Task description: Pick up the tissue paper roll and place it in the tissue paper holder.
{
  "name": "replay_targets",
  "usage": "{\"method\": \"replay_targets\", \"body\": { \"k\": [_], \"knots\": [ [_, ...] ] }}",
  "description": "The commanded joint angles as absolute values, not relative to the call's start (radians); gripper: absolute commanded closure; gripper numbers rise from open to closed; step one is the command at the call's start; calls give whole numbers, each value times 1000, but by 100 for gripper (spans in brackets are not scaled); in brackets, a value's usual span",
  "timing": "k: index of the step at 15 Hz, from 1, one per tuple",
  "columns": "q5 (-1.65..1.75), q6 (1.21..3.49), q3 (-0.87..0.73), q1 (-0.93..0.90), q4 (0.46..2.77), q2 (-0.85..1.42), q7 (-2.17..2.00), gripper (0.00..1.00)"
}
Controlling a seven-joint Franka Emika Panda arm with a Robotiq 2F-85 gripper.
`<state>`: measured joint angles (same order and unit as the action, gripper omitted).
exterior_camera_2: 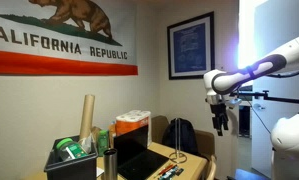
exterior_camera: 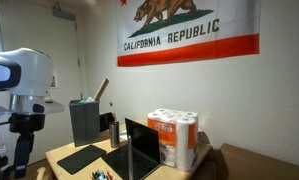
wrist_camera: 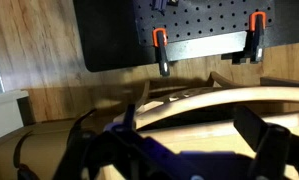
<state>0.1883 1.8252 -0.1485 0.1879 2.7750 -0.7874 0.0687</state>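
The tool [exterior_camera_2: 221, 126] hangs open, tissue paper roll [exterior_camera_2: 87, 118] half-hidden.

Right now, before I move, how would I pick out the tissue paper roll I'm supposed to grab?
Find the California flag on the wall; on the desk beneath it stands a dark bin. The tissue paper roll is the slim tan tube rising by it, far taller and thinner than the wrapped pack of white rolls.

The arm [exterior_camera_2: 264, 66] reaches out, claw [exterior_camera_2: 221, 124] hanging open.
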Motion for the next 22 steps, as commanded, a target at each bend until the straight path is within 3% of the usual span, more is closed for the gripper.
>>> {"method": "replay_targets", "body": {
  "k": [1, 8, 14, 22],
  "knots": [
    [189, 1823, -150, 186, 2774, -787, 67, 0],
    [152, 1917, -121, 73, 2656, -632, 122, 0],
    [129, 1974, -67, -83, 2333, -342, 285, 0],
    [92, 1967, 19, -122, 1822, 10, 499, 0]
  ]
}}
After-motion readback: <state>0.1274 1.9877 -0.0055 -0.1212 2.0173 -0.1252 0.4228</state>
